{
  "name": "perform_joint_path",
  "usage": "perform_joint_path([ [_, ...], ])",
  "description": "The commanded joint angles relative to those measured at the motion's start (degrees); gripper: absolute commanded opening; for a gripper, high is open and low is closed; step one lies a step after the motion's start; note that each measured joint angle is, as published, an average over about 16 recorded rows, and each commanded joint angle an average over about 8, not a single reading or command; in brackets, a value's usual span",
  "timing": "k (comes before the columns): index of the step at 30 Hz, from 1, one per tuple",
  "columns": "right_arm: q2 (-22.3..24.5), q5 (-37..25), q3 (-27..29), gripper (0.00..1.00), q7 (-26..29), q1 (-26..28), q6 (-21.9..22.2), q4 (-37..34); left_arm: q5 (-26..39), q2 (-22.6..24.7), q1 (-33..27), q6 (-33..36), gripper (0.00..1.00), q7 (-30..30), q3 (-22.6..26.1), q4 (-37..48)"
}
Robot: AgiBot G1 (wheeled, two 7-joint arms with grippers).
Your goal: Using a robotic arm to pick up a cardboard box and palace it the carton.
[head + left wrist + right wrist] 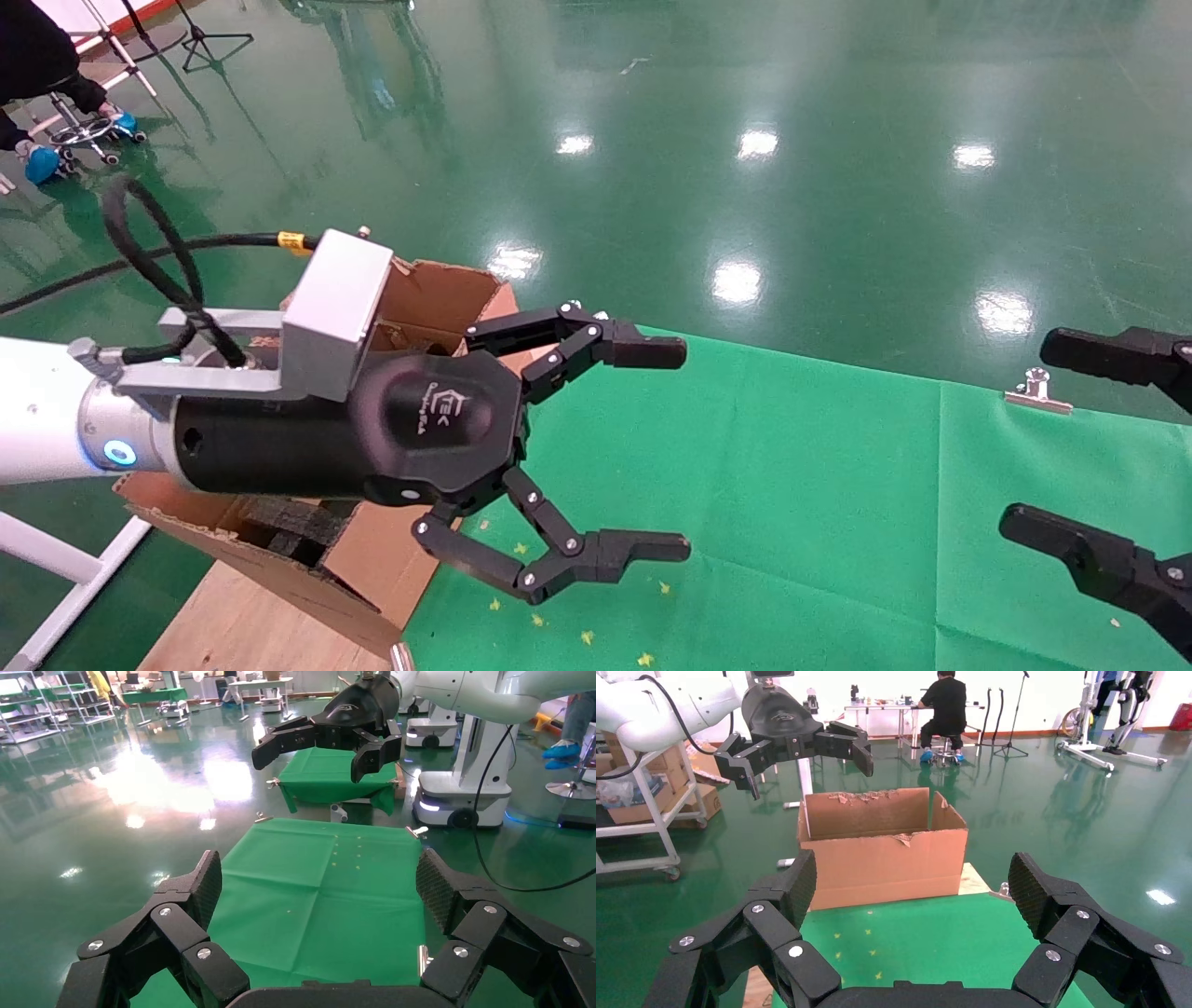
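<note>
The robotic arm is my left arm, white with a silver wrist and a blue light ring. Its gripper (686, 450) is open and empty, raised above the green cloth just right of the carton (438, 294). The carton is large and brown with torn flaps, and dark grey foam blocks (289, 527) show inside it. It stands at the table's left end and also shows in the right wrist view (884, 857). My right gripper (1024, 434) is open and empty at the right edge. The small cardboard box is out of view.
A green cloth (792, 513) covers the table, held by a metal clip (1036, 391) at the far edge. A wooden board (242, 624) lies under the carton. A seated person (945, 706) and a cart (638, 811) are beyond the carton on the shiny green floor.
</note>
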Motion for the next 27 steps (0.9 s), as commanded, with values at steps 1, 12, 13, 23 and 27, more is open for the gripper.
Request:
perform_joint_path([
  [1, 0.00, 0.00, 0.00, 1.00, 0.00, 0.00, 0.00, 0.00, 0.01, 0.00, 0.00, 0.00, 1.00, 0.00, 0.00, 0.00],
  [12, 0.00, 0.00, 0.00, 1.00, 0.00, 0.00, 0.00, 0.00, 0.01, 0.00, 0.00, 0.00, 1.00, 0.00, 0.00, 0.00],
  [13, 0.00, 0.00, 0.00, 1.00, 0.00, 0.00, 0.00, 0.00, 0.01, 0.00, 0.00, 0.00, 1.00, 0.00, 0.00, 0.00],
  [23, 0.00, 0.00, 0.00, 1.00, 0.00, 0.00, 0.00, 0.00, 0.01, 0.00, 0.00, 0.00, 1.00, 0.00, 0.00, 0.00],
  [27, 0.00, 0.00, 0.00, 1.00, 0.00, 0.00, 0.00, 0.00, 0.01, 0.00, 0.00, 0.00, 1.00, 0.00, 0.00, 0.00],
])
